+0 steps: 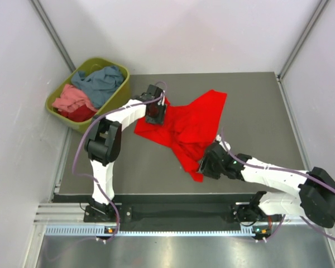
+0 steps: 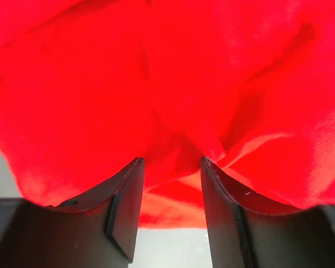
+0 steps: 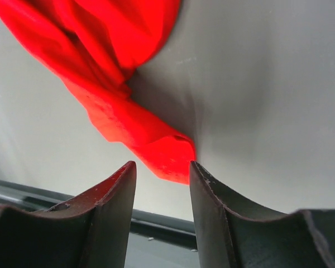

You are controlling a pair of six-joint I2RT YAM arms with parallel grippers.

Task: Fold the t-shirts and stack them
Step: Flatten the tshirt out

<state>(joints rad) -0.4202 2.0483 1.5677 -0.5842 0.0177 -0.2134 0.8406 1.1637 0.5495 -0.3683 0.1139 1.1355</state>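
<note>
A bright red t-shirt (image 1: 192,123) lies crumpled on the dark table, spread from the middle toward the far right. My left gripper (image 1: 155,113) is at the shirt's left edge; in the left wrist view the left gripper (image 2: 170,162) is open, and red cloth (image 2: 167,84) fills the view and bulges against the fingertips. My right gripper (image 1: 207,163) is at the shirt's near corner; in the right wrist view the right gripper (image 3: 162,164) is open, with the pointed cloth tip (image 3: 170,153) just ahead of the jaws, touching the right fingertip.
An olive-green tub (image 1: 60,110) stands off the table's far left corner. It holds a blue-grey shirt (image 1: 103,82), a salmon pink one (image 1: 72,97) and a darker red one (image 1: 85,113). White walls enclose the table on three sides.
</note>
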